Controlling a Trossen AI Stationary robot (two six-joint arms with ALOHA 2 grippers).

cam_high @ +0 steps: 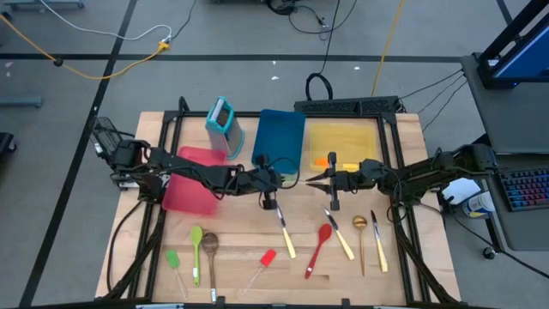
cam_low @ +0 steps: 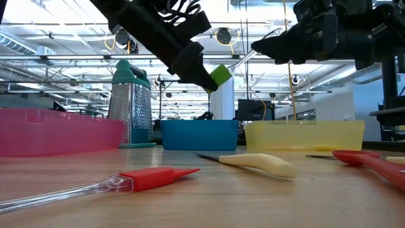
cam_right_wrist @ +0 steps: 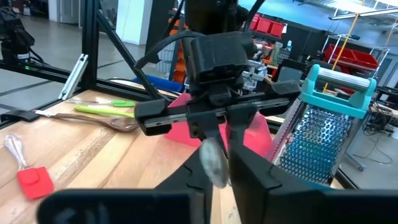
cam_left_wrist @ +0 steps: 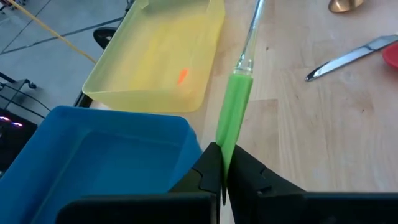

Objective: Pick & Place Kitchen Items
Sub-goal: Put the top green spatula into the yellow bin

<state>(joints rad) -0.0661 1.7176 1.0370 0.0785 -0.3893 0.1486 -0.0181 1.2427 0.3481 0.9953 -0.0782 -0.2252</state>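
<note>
Green mini spatula [cam_left_wrist: 235, 115] hangs mid-frame, blade pinched in the left gripper [cam_left_wrist: 222, 163], clear handle nipped by the right gripper [cam_right_wrist: 214, 163]. Handover: the left should let go only once the right's hold looks firm, then carry on to the yellow tray [cam_high: 345, 137].

Behind the knife [cam_high: 285, 233] on the desk [cam_high: 240, 257] stand three trays [cam_high: 280, 137]; the grater [cam_high: 223, 123] stands between the pink and blue ones.

In the left wrist view the green spatula's [cam_left_wrist: 235, 112] blade end is hidden between the dark fingers [cam_left_wrist: 202, 174], and its clear handle is cut off by the picture's edge. In the right wrist view, the clear handle end [cam_right_wrist: 214, 163] between that gripper's fingers is blurred. The small orange item [cam_high: 321, 161] in the yellow tray [cam_high: 377, 142] is too small to identify.
</note>
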